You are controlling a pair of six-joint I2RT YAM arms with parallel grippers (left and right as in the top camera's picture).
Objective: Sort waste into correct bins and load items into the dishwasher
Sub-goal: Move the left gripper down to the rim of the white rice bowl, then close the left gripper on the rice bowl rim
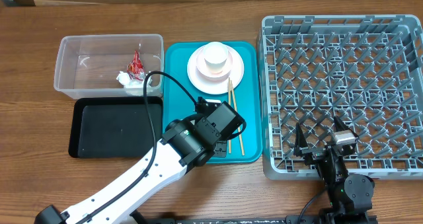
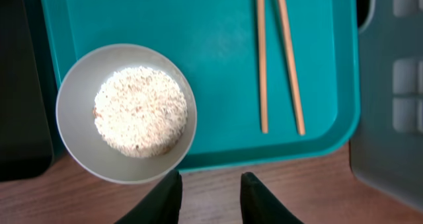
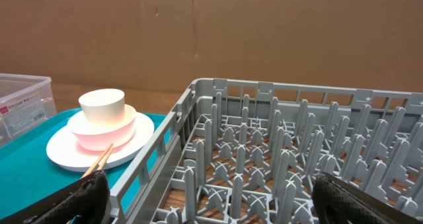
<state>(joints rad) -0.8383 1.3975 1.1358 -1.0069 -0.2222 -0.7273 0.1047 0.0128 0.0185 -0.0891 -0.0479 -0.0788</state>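
Note:
A white bowl [image 2: 76, 112] full of rice [image 2: 140, 112] stands on the near left corner of the teal tray [image 2: 198, 26]. My left gripper [image 2: 211, 178] hovers just off that corner, its fingers parted, nothing between them, the left finger close to the bowl's rim. Two chopsticks [image 2: 277, 59] lie side by side on the tray. A plate [image 1: 197, 75] carries a bowl and a small cup [image 1: 215, 57]. The clear tub [image 1: 66, 65] holds a red wrapper [image 1: 137, 64] and a white tissue [image 1: 129, 80]. My right gripper [image 1: 320, 141] stands wide open over the front edge of the grey dish rack [image 1: 344, 85].
A shallow black tray [image 1: 115, 128] lies in front of the clear tub, left of the teal tray. My left arm hides the rice bowl from overhead. The rack's upright pegs [image 3: 264, 151] rise between my right fingers. Bare wooden table runs along the front.

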